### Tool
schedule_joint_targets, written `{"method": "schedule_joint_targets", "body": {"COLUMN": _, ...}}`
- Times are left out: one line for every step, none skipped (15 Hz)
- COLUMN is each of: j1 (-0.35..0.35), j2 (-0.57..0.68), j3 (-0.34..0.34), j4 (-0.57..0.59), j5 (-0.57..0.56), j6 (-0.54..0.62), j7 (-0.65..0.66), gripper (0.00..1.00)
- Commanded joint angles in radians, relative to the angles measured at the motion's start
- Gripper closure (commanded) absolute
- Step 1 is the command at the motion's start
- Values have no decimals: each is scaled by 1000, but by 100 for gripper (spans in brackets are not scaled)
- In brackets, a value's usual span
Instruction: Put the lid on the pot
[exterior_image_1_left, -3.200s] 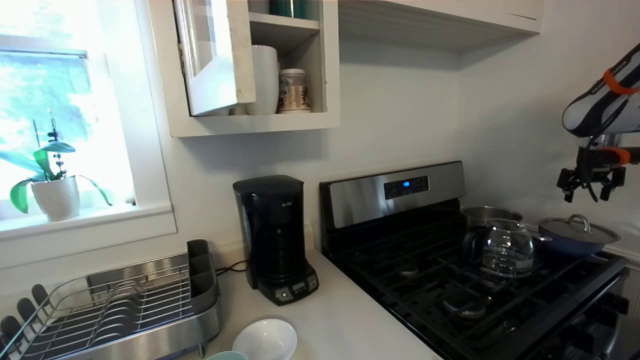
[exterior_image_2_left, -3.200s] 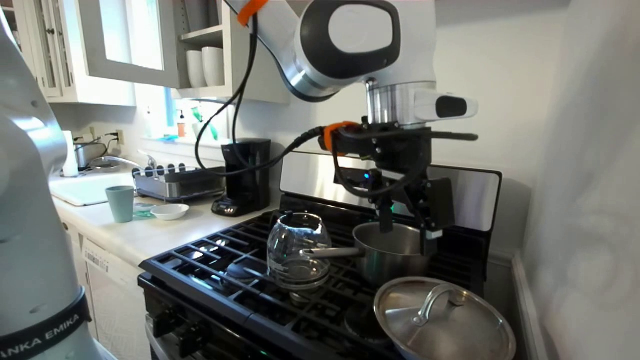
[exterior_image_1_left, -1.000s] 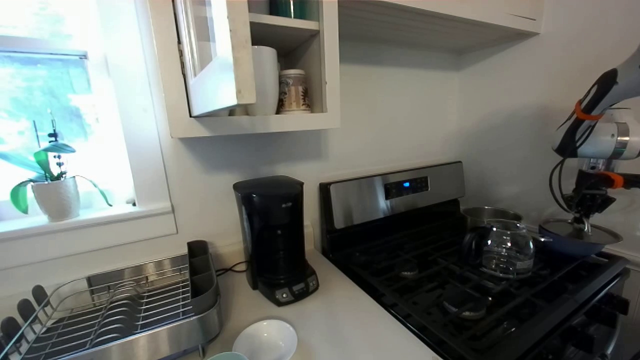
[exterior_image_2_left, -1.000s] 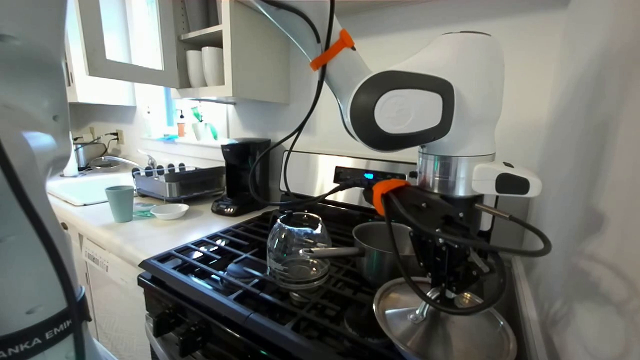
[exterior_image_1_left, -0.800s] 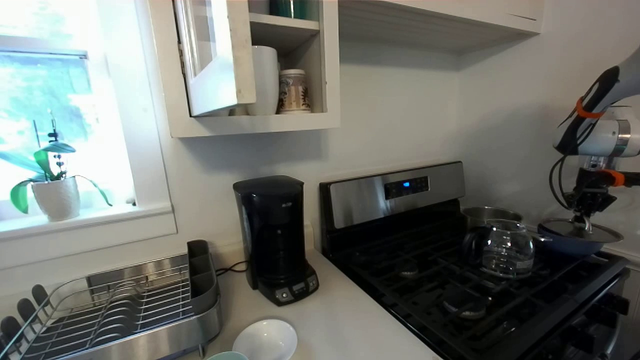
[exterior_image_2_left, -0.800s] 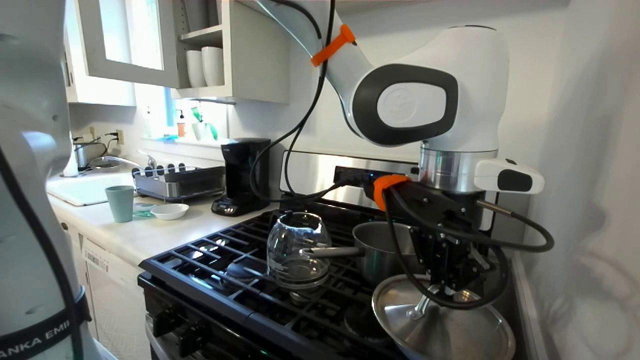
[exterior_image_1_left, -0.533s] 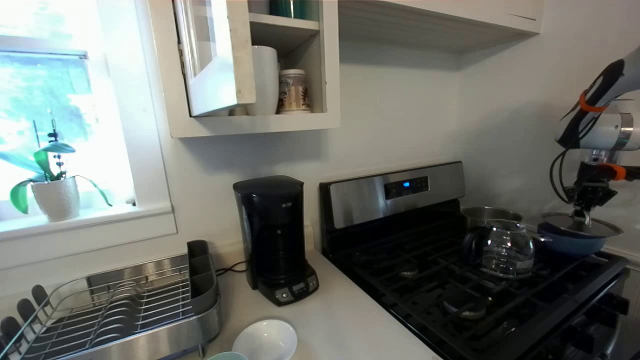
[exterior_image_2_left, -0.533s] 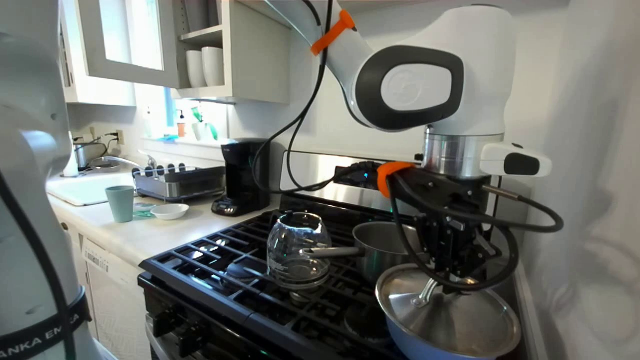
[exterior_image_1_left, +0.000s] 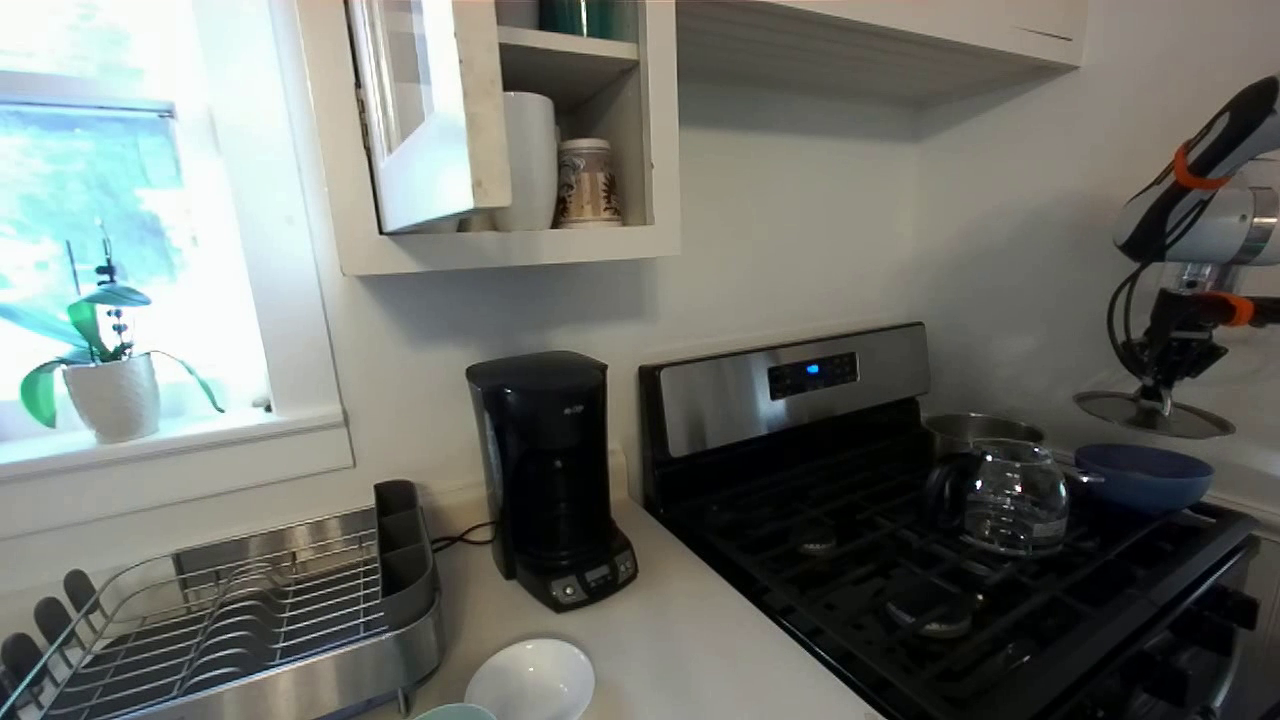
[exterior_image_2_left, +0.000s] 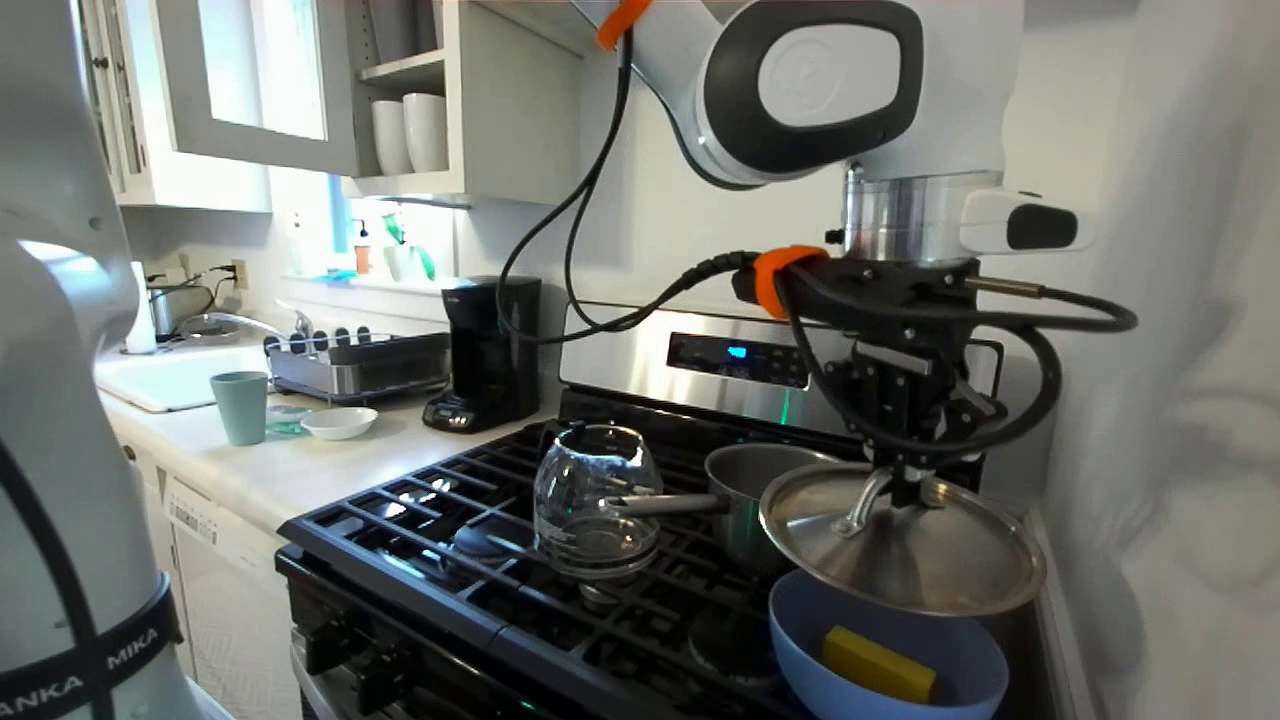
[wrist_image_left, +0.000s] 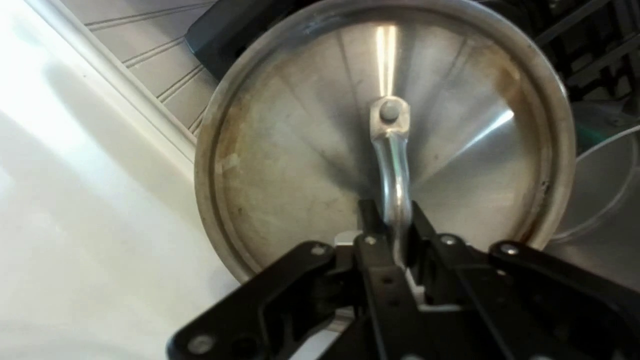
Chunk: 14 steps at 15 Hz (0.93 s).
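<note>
The round metal lid (exterior_image_2_left: 940, 565) hangs in the air above the blue bowl-shaped pan, slightly tilted. My gripper (exterior_image_2_left: 905, 488) is shut on its arched handle; in the wrist view the gripper's fingers (wrist_image_left: 369, 216) press on both sides of the handle (wrist_image_left: 392, 160). The lid (exterior_image_1_left: 1190, 421) also shows clear of the pan in an exterior view. The silver pot (exterior_image_2_left: 745, 525) stands uncovered on a back burner, behind and to the left of the lid there, its right side hidden by the lid. Its upper part (exterior_image_1_left: 965, 428) shows behind the glass carafe in an exterior view.
The blue pan (exterior_image_2_left: 800, 650) under the lid holds a yellow block (exterior_image_2_left: 878, 665). A glass carafe (exterior_image_2_left: 597, 500) stands beside the pot's long handle (exterior_image_2_left: 665, 505). The stove's back panel (exterior_image_2_left: 640, 350) rises behind, and a white wall (exterior_image_2_left: 1160, 420) runs close alongside the lid.
Earlier my gripper was apart from the lid, over the pot. It then took the handle, and over the last second the lid has risen off the blue pan, uncovering the yellow block.
</note>
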Motion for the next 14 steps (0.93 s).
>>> {"method": "schedule_joint_targets", "body": {"j1": 45, "j2": -102, "j3": 13, "j4": 0, "j5": -76, "j6": -39, "j7": 16, "gripper": 96}}
{"method": "schedule_joint_targets", "body": {"j1": 59, "j2": -120, "j3": 21, "j4": -1, "j5": -92, "j6": -26, "j7": 17, "gripper": 96}}
{"method": "schedule_joint_targets", "body": {"j1": 74, "j2": -134, "j3": 30, "j4": 0, "j5": -104, "j6": -30, "j7": 20, "gripper": 96}}
{"method": "schedule_joint_targets", "body": {"j1": 91, "j2": -148, "j3": 39, "j4": 0, "j5": -109, "j6": -44, "j7": 12, "gripper": 96}}
{"method": "schedule_joint_targets", "body": {"j1": 107, "j2": -160, "j3": 49, "j4": -3, "j5": -117, "j6": -48, "j7": 11, "gripper": 96}}
{"method": "schedule_joint_targets", "body": {"j1": 124, "j2": -169, "j3": 60, "j4": -7, "j5": -123, "j6": -49, "j7": 14, "gripper": 96}}
{"method": "schedule_joint_targets", "body": {"j1": 140, "j2": -176, "j3": 71, "j4": -10, "j5": -127, "j6": -55, "j7": 15, "gripper": 96}}
{"method": "schedule_joint_targets", "body": {"j1": 156, "j2": -182, "j3": 82, "j4": -11, "j5": -129, "j6": -57, "j7": 15, "gripper": 96}}
{"method": "schedule_joint_targets", "body": {"j1": 171, "j2": -185, "j3": 93, "j4": -14, "j5": -130, "j6": -56, "j7": 18, "gripper": 96}}
{"method": "schedule_joint_targets", "body": {"j1": 185, "j2": -185, "j3": 104, "j4": -17, "j5": -131, "j6": -52, "j7": 21, "gripper": 96}}
{"method": "schedule_joint_targets", "body": {"j1": 196, "j2": -184, "j3": 113, "j4": -17, "j5": -135, "j6": -59, "j7": 24, "gripper": 96}}
{"method": "schedule_joint_targets", "body": {"j1": 207, "j2": -180, "j3": 123, "j4": -16, "j5": -139, "j6": -71, "j7": 30, "gripper": 96}}
{"method": "schedule_joint_targets", "body": {"j1": 213, "j2": -177, "j3": 131, "j4": -12, "j5": -147, "j6": -100, "j7": 43, "gripper": 96}}
{"method": "schedule_joint_targets", "body": {"j1": 210, "j2": -154, "j3": 115, "j4": -4, "j5": -114, "j6": -61, "j7": 16, "gripper": 85}}
